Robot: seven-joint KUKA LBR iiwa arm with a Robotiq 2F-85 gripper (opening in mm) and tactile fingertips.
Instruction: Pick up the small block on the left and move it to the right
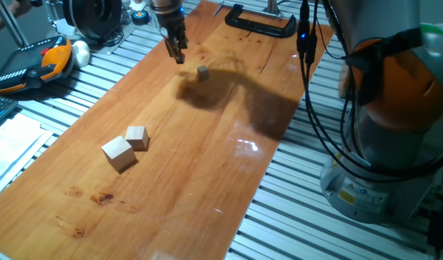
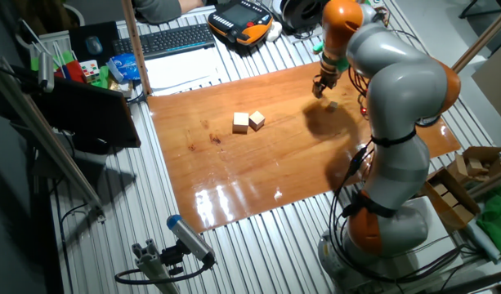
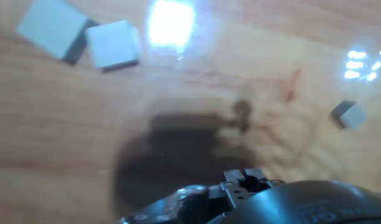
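The small block (image 1: 203, 71) is a tiny pale cube lying free on the wooden board (image 1: 207, 180), in the arm's shadow. It also shows in the other fixed view (image 2: 333, 104) and at the right of the hand view (image 3: 348, 114). My gripper (image 1: 178, 55) hangs above the board, up and to the left of the small block, apart from it. Its fingers are partly open and hold nothing. The gripper also shows in the other fixed view (image 2: 319, 90). In the hand view only its blurred tips (image 3: 241, 180) show at the bottom edge.
The mid-sized cube (image 1: 137, 137) and the largest cube (image 1: 118, 153) sit touching near the board's other end, and both show in the hand view (image 3: 114, 43) (image 3: 53, 28). A black clamp (image 1: 261, 22) grips the board's far edge. Cables (image 1: 315, 108) hang beside the robot base.
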